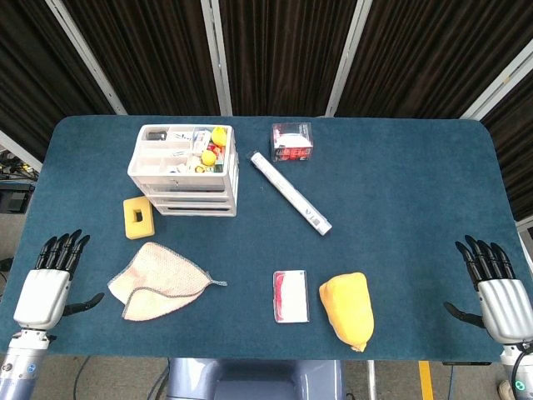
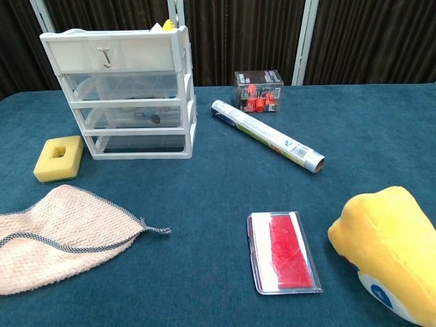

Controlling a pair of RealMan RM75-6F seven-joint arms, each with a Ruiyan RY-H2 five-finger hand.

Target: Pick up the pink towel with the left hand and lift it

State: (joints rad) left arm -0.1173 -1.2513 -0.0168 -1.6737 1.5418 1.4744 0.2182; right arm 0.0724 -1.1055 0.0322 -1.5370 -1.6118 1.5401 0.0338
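- The pink towel point(image 1: 158, 281) lies folded and flat on the table point(image 1: 400, 208), near the front edge on your left side, with a loose thread tail pointing toward the middle. Nothing holds it yet.
- Your left robot hand point(image 1: 52, 283) hovers just off the table's left edge, fingers spread and straight, thumb out, gripping nothing. It stands apart from the towel, which lies to its right.
- Your right robot hand point(image 1: 498, 287) sits at the far right edge, equally spread and empty; leave it there.
- Risk: the towel is thin and lies flush on the table, so a shallow pinch may catch only the top fold. It could then unfold or slip out as you lift.
- Risk: come in too low from the side and you may push the towel along the table instead of gripping it.
- The yellow sponge point(image 1: 137, 217) sits just behind the towel, and the white drawer unit point(image 1: 184, 169) behind that. Overreach and your fingers could knock the sponge.
- The red card case point(image 1: 291, 295) and yellow plush toy point(image 1: 347, 310) lie well to the right, out of your path.
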